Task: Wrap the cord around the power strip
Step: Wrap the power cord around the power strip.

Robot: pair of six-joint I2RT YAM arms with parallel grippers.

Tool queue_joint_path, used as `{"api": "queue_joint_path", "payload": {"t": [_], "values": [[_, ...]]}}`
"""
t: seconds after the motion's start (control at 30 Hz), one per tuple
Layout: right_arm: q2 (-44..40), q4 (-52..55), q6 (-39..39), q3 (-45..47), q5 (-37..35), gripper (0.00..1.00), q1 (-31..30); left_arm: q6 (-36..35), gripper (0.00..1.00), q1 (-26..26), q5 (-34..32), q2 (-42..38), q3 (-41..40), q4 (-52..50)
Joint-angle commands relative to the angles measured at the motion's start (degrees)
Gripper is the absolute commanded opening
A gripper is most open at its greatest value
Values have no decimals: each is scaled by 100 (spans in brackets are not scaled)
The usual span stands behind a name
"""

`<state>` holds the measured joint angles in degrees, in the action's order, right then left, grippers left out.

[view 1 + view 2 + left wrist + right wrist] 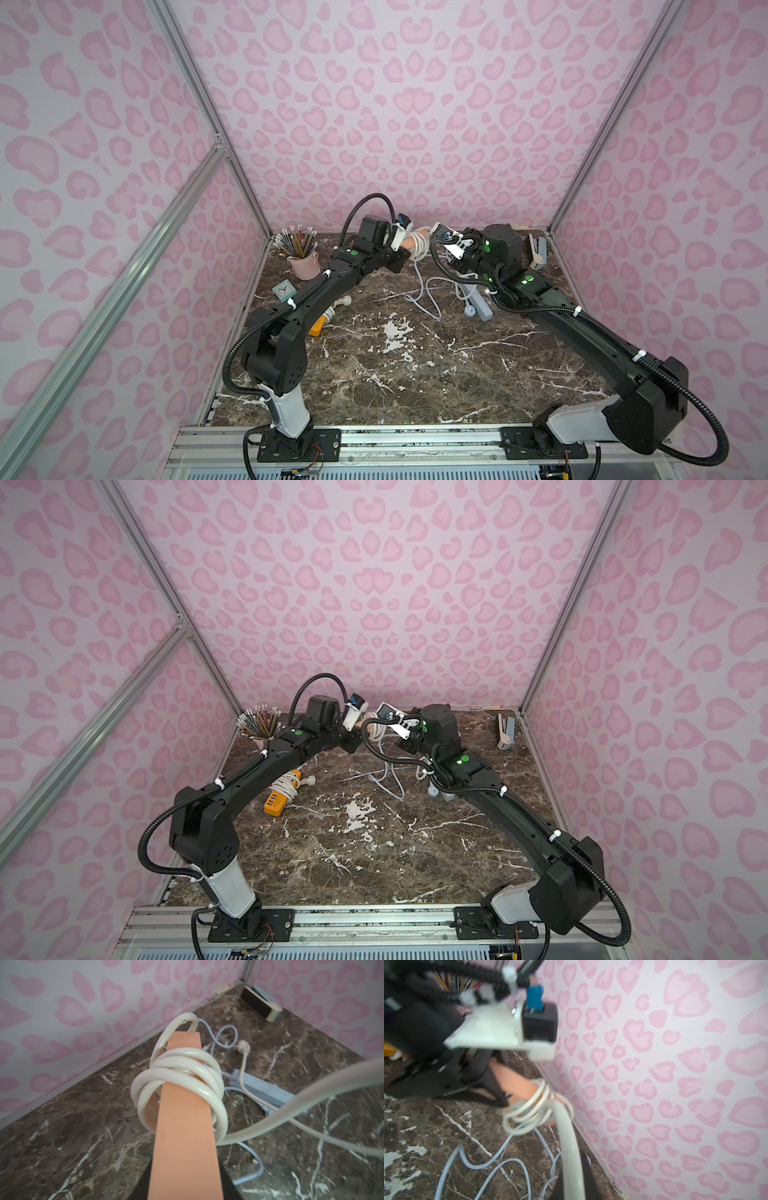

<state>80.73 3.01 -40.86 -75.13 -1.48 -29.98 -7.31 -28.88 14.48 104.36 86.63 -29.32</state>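
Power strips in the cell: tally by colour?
peach power strip: 1
blue-grey power strip: 1
yellow power strip: 1
Total: 3

power strip (182,1126): plain peach-orange
cord (187,1059): glossy cream-white
second strip (261,1088), right: pale blue-grey
loose cable (483,1163): pale blue
third strip (276,802), left: yellow-orange
wound cable (286,785), left: cream
table (415,374): dark brown marble, white veins and patches
walls (415,104): pale lilac-pink, darker pink heart-like spots
cup (304,266), far left: pink
clock (284,289): mint green
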Motion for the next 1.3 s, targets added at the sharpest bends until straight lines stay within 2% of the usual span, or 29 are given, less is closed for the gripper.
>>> {"api": "queue_joint_path", "payload": {"t": [0.0, 0.23, 0.47, 0.53, 0.6, 0.63, 0.73, 0.87, 1.07, 1.27], "values": [[231, -280, -108, -568, 375, 0, 151, -914, 3, -357, 760, 68, 101, -1181], [737, -230, 108, -1095, 1052, 0, 632, -1580, 3, -835, 2601, -126, 3, -1479], [1277, -357, 402, -920, 1520, 0, 1236, -2208, 3, -856, 4412, -697, -32, -1585], [1454, -410, 576, -839, 1725, 0, 1318, -2269, 3, -856, 4896, -880, -72, -1456], [1582, -523, 752, -702, 1919, 0, 1396, -2001, 3, -839, 5150, -1152, -269, -923], [1618, -644, 865, -597, 2011, 0, 1448, -1727, 3, -801, 5213, -1323, -408, -487], [1670, -951, 1255, -338, 2408, 12, 1626, -808, 3, -619, 5442, -1740, -810, 804], [1692, -1210, 1723, 20, 2868, 32, 1848, 238, 3, -397, 5529, -2128, -1241, 2298], [1755, -1463, 2077, 413, 3149, 49, 2074, 1173, 3, -175, 5172, -2321, -1616, 3570], [1967, -1609, 2118, 639, 2697, 59, 2118, 1948, 3, 3, 4610, -2452, -1687, 4528]]}}
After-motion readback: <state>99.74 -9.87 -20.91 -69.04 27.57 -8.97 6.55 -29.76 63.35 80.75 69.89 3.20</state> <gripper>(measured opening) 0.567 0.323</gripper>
